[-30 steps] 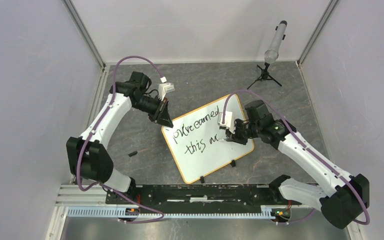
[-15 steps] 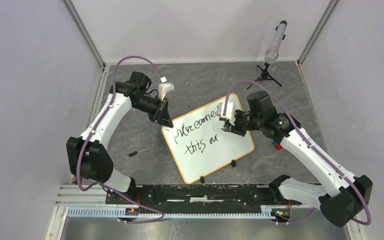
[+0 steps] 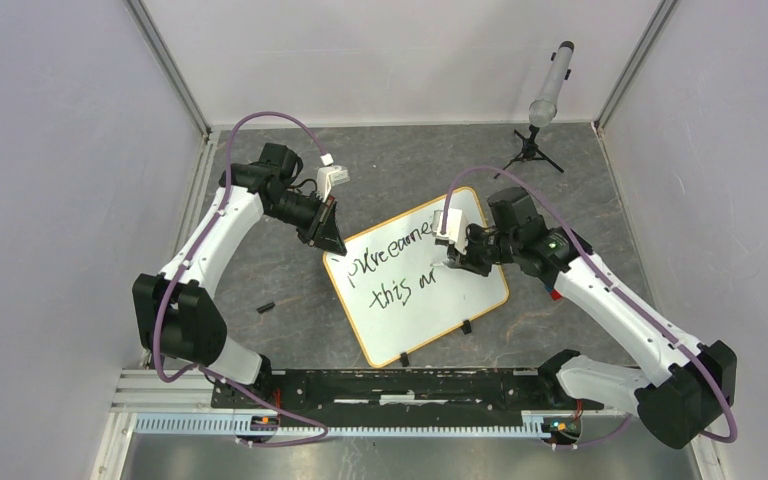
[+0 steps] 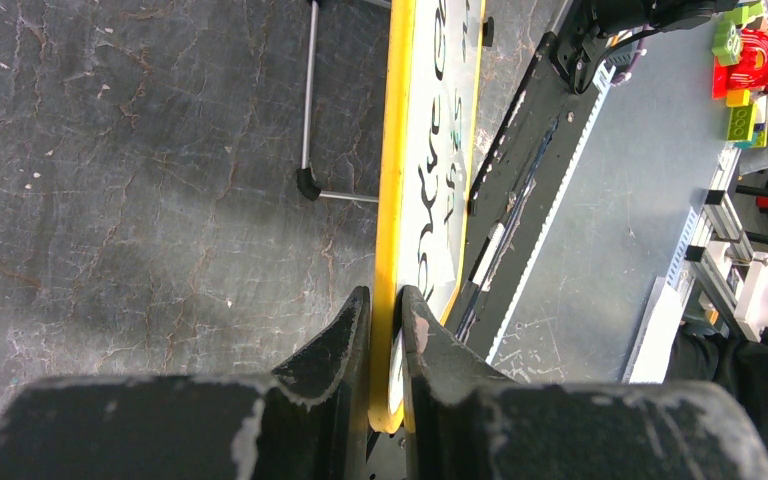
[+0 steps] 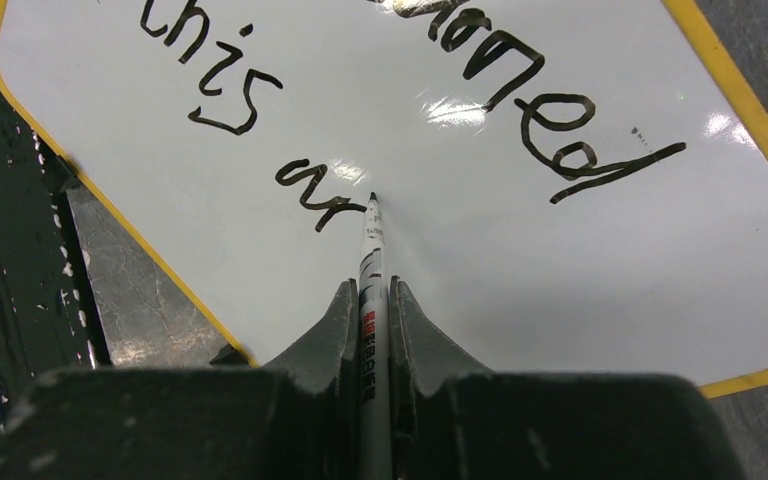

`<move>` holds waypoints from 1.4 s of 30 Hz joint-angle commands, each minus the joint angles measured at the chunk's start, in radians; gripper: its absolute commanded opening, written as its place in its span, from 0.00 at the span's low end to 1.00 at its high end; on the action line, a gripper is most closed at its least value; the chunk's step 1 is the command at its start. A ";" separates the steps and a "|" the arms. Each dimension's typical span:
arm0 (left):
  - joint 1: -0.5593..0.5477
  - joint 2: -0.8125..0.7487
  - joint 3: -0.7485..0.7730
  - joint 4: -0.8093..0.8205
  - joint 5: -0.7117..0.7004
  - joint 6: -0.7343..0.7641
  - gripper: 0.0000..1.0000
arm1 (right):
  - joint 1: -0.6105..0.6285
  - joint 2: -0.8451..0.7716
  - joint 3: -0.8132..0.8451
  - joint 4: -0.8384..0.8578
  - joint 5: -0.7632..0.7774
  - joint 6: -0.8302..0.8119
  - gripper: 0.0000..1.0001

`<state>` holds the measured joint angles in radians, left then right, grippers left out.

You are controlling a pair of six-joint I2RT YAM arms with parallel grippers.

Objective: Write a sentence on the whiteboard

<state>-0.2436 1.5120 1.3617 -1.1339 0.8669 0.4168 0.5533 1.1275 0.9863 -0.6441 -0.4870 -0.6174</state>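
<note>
Near the middle of the tabletop [image 3: 280,285] the whiteboard [image 3: 415,318] is sitting at a slant, its two black clip feet [image 3: 403,358] on the edge nearest the arm bases. It is lying where it was a second ago.

I am keeping the left gripper [image 4: 387,310] nearly closed on the board's far-left corner, one finger on each side of the orange-tan frame. That arm is not moving between frames.

I am holding a thin white marker [image 5: 372,245] in the right gripper [image 5: 370,292], with the fingers pinched tight on its barrel and the tip pointing away from the wrist.

The sentence [image 3: 392,268] is running in two slanted black lines. The upper one is ending in something like "earned" and the lower one is reading "this ar".

A second ago the right gripper was sitting lower, over the end of the lower line. Half a second ago it was lifting towards the upper line. Now it is hanging between those two spots, with the marker tip just beside the tail of the last stroke. Whether the tip is pressing on the surface, I cannot tell.
</note>
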 commanded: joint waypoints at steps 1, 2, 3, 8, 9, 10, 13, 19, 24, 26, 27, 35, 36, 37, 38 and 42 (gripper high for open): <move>-0.011 -0.002 -0.003 0.016 -0.023 0.054 0.02 | -0.006 -0.005 -0.028 0.031 0.015 -0.010 0.00; -0.011 -0.002 -0.003 0.016 -0.022 0.054 0.02 | -0.006 -0.005 -0.035 0.033 0.017 -0.011 0.00; -0.011 -0.002 -0.002 0.015 -0.023 0.053 0.02 | -0.006 -0.004 -0.039 0.035 0.020 -0.011 0.00; -0.011 -0.005 -0.004 0.015 -0.023 0.052 0.02 | -0.006 -0.008 -0.023 0.031 0.017 -0.010 0.00; -0.011 -0.005 -0.004 0.016 -0.023 0.051 0.02 | -0.006 -0.008 -0.015 0.025 0.015 -0.010 0.00; -0.011 -0.006 -0.003 0.016 -0.023 0.051 0.02 | -0.006 -0.010 -0.006 0.020 0.011 -0.009 0.00; -0.011 -0.005 -0.003 0.016 -0.024 0.049 0.02 | -0.006 -0.025 0.013 0.004 0.009 -0.005 0.00; -0.011 -0.006 -0.006 0.015 -0.025 0.050 0.02 | -0.009 -0.054 0.032 -0.021 0.012 -0.002 0.00; -0.011 -0.005 -0.004 0.016 -0.026 0.052 0.02 | -0.027 -0.059 0.026 -0.032 0.011 -0.012 0.00; -0.011 -0.006 -0.004 0.016 -0.026 0.052 0.02 | -0.044 -0.059 0.015 -0.035 -0.001 -0.017 0.00; -0.011 -0.007 -0.005 0.016 -0.026 0.052 0.03 | -0.052 -0.059 0.011 -0.035 -0.007 -0.018 0.00; -0.011 -0.005 -0.004 0.016 -0.023 0.052 0.02 | -0.065 -0.069 -0.021 -0.032 -0.027 -0.023 0.00; -0.011 -0.004 -0.004 0.015 -0.022 0.052 0.02 | -0.065 -0.068 -0.029 -0.028 -0.028 -0.021 0.00; -0.011 -0.005 -0.004 0.016 -0.022 0.052 0.02 | -0.065 -0.068 -0.035 -0.026 -0.029 -0.022 0.00; -0.011 -0.005 -0.004 0.014 -0.022 0.051 0.02 | -0.065 -0.067 -0.043 -0.023 -0.029 -0.021 0.00; -0.011 -0.004 -0.004 0.016 -0.023 0.052 0.02 | -0.064 -0.062 -0.052 -0.010 -0.023 -0.021 0.00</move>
<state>-0.2436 1.5120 1.3617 -1.1339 0.8669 0.4168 0.4923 1.0760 0.9428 -0.6750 -0.4961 -0.6308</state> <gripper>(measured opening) 0.204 0.144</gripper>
